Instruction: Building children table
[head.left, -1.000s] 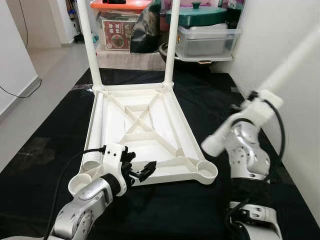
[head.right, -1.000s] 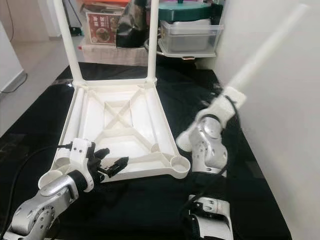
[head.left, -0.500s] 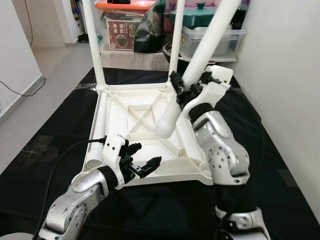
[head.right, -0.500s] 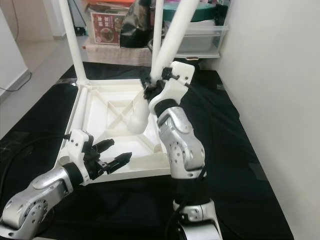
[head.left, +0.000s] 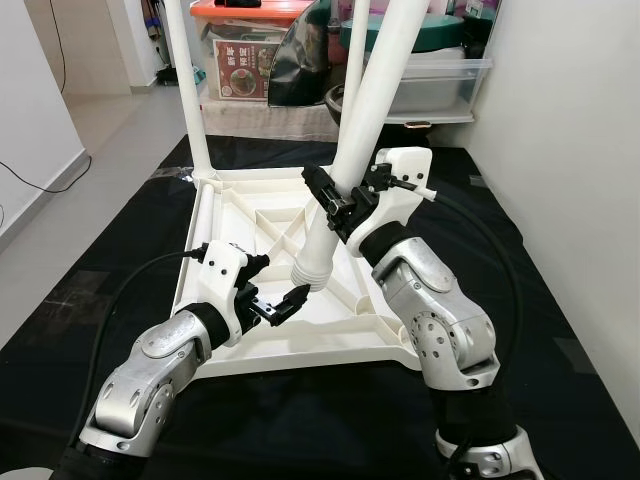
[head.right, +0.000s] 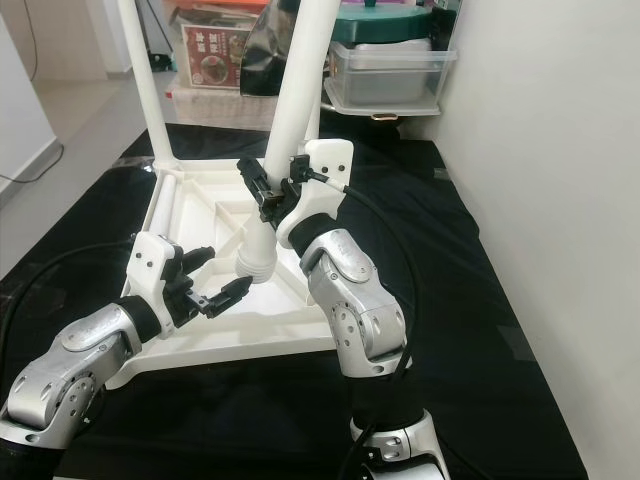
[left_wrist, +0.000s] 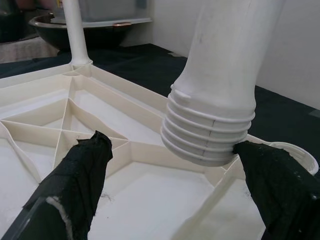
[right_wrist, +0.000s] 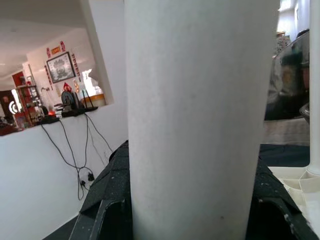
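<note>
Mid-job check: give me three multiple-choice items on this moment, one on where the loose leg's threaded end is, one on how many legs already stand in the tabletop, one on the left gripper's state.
1. The loose leg's threaded end is
A. over the upturned tabletop
B. on the black mat
C. inside a bin

2. Legs already standing in the tabletop:
A. none
B. two
C. four

3. The left gripper is
A. shut on the leg
B. open
C. shut on a cable

Key: 1 A, it hangs above the ribs; 2 B, two far corners hold upright legs; 3 B, its fingers sit apart beside the thread while the right gripper clamps the leg.
</note>
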